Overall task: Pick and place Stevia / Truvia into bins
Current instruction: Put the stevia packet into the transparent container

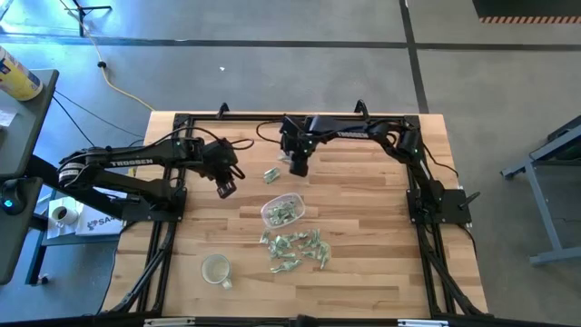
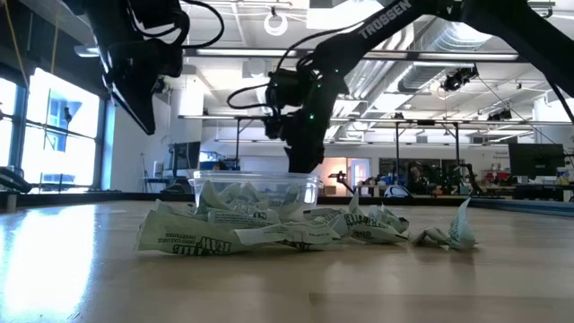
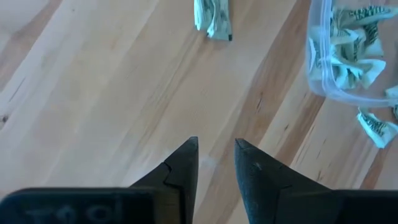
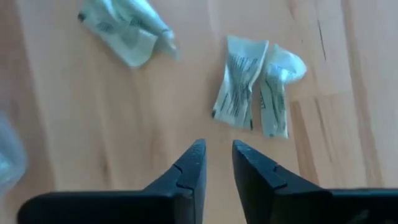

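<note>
A clear tub (image 1: 281, 212) stands mid-table with several green-and-white sachets inside; it also shows in the low view (image 2: 256, 184) and the left wrist view (image 3: 323, 81). A loose heap of sachets (image 1: 295, 250) lies on the wood just nearer than the tub. A few crumpled sachets (image 1: 270, 174) lie beyond the tub, seen flat on the wood in the right wrist view (image 4: 239, 93). My right gripper (image 1: 300, 168) hovers beside them, empty, fingers a narrow gap apart (image 4: 219, 146). My left gripper (image 1: 225, 188) hovers left of the tub, empty, fingers a narrow gap apart (image 3: 216, 146).
A round clear cup (image 1: 216, 270) stands near the front left of the table. The arms' black frame rails (image 1: 163, 236) run along both sides of the wooden top. Bare wood lies left of the tub and at the far right.
</note>
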